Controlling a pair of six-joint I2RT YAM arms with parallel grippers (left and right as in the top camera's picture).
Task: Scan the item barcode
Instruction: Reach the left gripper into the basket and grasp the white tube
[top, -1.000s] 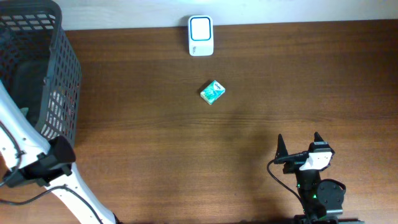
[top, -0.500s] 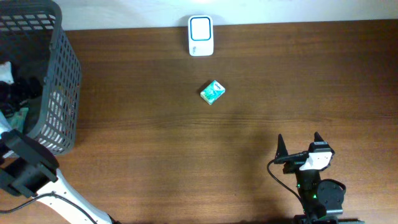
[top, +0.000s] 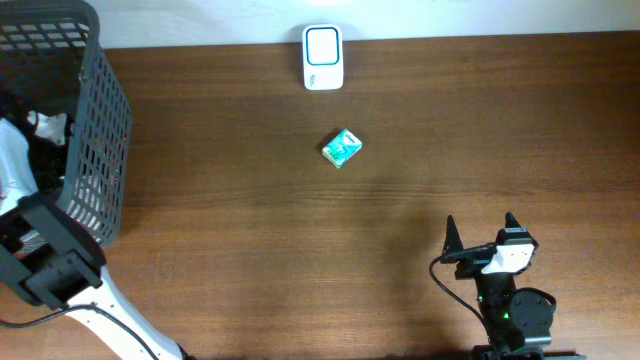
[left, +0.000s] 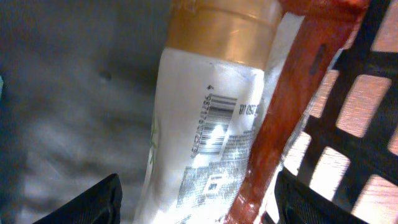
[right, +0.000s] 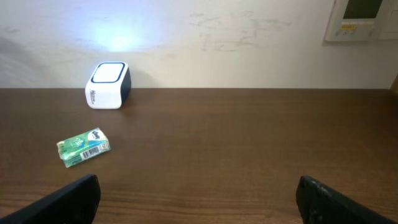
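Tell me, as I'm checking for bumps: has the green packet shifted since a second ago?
No. The green packet sits where it was, below the white scanner.

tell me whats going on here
The left arm is down in the grey basket at the table's left end, jaws open over a white bottle with a gold cap, its barcode facing the wrist camera, a red packet beside it. Nothing looks gripped yet. The right arm sits parked at the near edge, jaws open. A green packet lies mid-table, short of the white scanner.
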